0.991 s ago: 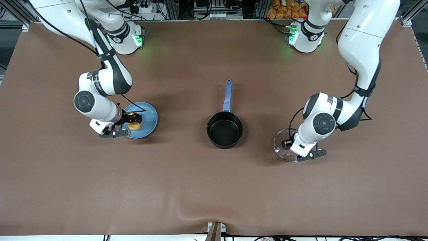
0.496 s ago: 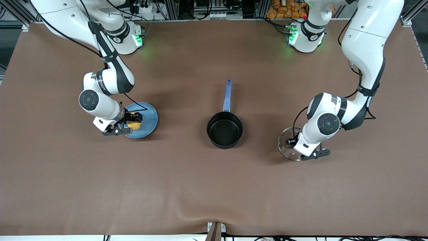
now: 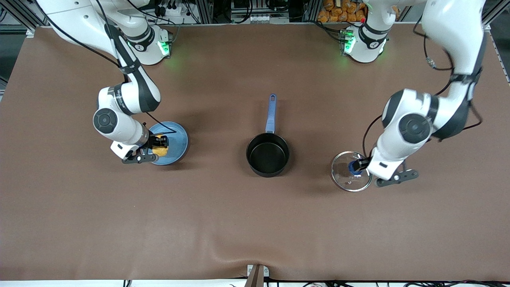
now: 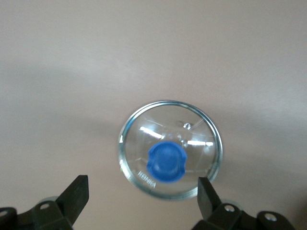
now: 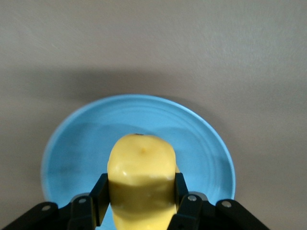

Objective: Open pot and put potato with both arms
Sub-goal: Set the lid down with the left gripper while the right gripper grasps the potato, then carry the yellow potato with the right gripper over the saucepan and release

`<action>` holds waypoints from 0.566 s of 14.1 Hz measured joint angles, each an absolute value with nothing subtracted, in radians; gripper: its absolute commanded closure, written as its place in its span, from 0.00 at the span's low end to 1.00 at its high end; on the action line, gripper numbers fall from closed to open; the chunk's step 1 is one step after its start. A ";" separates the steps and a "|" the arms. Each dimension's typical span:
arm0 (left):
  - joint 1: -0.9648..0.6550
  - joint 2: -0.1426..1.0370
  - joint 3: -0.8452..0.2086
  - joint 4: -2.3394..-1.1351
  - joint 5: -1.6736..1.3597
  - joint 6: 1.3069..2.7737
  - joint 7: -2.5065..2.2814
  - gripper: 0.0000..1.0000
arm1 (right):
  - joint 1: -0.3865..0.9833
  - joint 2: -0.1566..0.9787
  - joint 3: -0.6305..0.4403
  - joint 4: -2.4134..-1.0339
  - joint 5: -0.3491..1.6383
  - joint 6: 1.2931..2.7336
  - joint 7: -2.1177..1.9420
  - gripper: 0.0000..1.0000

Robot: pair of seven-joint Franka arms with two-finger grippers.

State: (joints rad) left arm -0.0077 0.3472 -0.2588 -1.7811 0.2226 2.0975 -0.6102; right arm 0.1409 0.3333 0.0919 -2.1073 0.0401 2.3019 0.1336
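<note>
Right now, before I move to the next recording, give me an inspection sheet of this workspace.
Surface: brown table cover, a ripple at its near edge.
Job's things: pot open and empty at mid-table; lid flat on the cover toward the left arm's end; potato over the plate.
Clutter: nothing seen.
Grippers: left gripper open above the lid; right gripper shut on the potato.
Cables: black leads along both arms.
Surroundings: frame rails and wiring by the bases.

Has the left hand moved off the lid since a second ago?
Yes. The left hand, open, has risen and drifted toward the left arm's end of the table; the glass lid lies on the table, uncovered beside the pot.
</note>
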 measured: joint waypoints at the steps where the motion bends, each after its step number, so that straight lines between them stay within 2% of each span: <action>1: -0.008 0.300 -0.259 -1.754 0.179 2.036 -0.604 0.00 | 0.165 0.332 0.094 -2.030 0.041 2.216 0.182 1.00; 3: -0.005 0.227 -0.259 -1.666 0.098 1.870 -0.546 0.00 | 0.225 0.335 0.097 -1.876 0.064 2.098 0.286 1.00; 5: 0.006 0.191 -0.259 -1.558 0.060 1.707 -0.498 0.00 | 0.292 0.362 0.099 -1.742 0.153 2.041 0.402 1.00; 8: 0.013 0.171 -0.258 -1.458 0.030 1.593 -0.462 0.00 | 0.391 0.458 0.100 -1.569 0.210 2.028 0.566 1.00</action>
